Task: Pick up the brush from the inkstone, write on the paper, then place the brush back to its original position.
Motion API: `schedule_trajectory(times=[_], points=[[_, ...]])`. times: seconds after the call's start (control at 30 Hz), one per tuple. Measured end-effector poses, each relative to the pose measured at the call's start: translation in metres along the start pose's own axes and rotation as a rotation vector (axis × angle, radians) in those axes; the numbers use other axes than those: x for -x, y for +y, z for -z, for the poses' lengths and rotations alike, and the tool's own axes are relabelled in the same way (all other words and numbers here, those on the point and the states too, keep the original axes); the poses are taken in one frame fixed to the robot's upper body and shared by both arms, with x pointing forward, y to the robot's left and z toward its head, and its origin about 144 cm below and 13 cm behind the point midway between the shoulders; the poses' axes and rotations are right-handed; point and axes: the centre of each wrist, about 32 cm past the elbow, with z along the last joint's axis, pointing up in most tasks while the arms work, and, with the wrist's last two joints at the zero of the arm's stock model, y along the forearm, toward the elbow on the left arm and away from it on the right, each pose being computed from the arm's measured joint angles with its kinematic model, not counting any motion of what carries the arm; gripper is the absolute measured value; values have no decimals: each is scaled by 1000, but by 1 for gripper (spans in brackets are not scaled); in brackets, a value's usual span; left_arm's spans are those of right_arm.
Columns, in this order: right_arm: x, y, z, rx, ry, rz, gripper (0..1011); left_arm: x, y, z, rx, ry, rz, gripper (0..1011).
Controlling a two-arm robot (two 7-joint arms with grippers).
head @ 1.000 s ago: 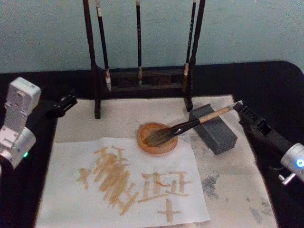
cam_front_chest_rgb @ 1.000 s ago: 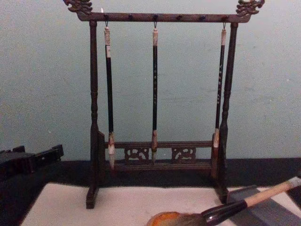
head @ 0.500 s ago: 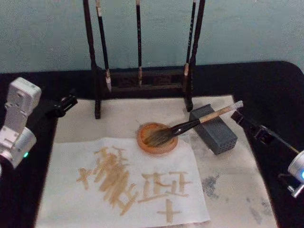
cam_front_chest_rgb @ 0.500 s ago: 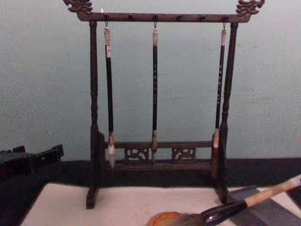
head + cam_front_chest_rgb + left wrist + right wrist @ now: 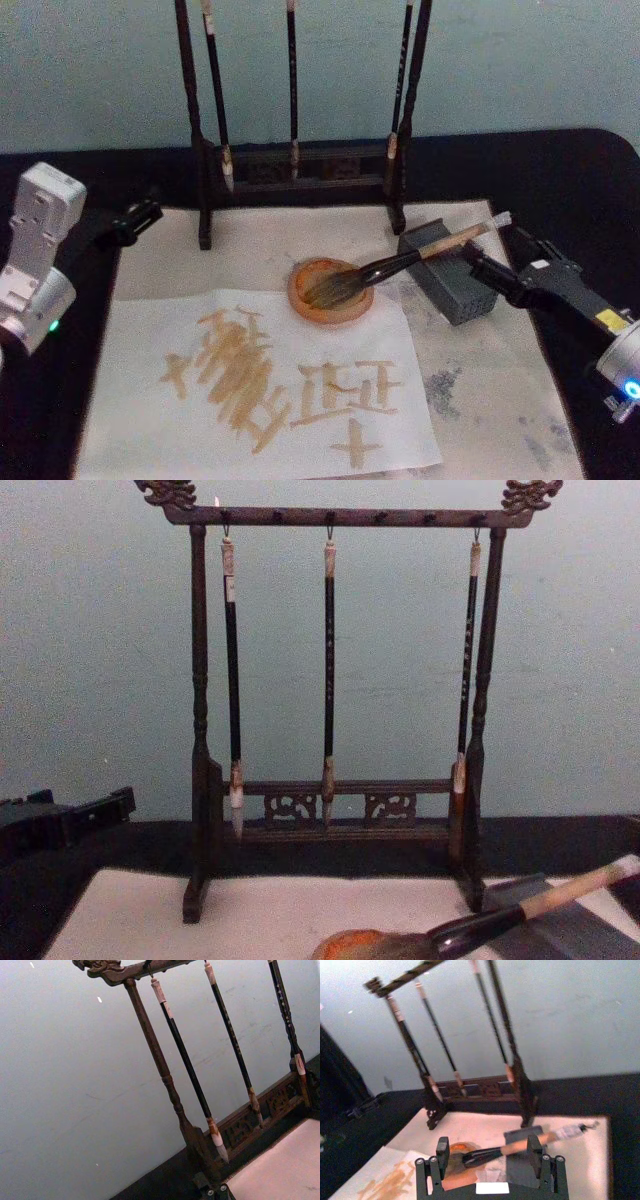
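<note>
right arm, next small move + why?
Probably ease the right pincer forward and close on the brush handle. Its fingers are open, and in the right wrist view the handle lies between them. The bristles rest in the inkstone and the handle leans on the grey block. The left pincer sits parked at the mat's far left corner.

The right gripper point(image 5: 483, 268) reaches forward at the table's right, fingers spread apart. The left gripper point(image 5: 143, 213) rests at the left.
</note>
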Motion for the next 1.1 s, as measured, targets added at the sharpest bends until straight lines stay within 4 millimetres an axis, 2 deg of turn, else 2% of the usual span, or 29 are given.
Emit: schedule_trajectory(times=[0.27, 0.6, 1.1], points=[[17, 6, -1, -11, -159, -78, 1001, 0, 0, 0, 0, 0, 0, 1002], [31, 18, 0, 8, -234, -139, 1001, 0, 0, 0, 0, 0, 0, 1002], [30, 17, 0, 11, -227, -135, 1001, 0, 0, 0, 0, 0, 0, 1002]])
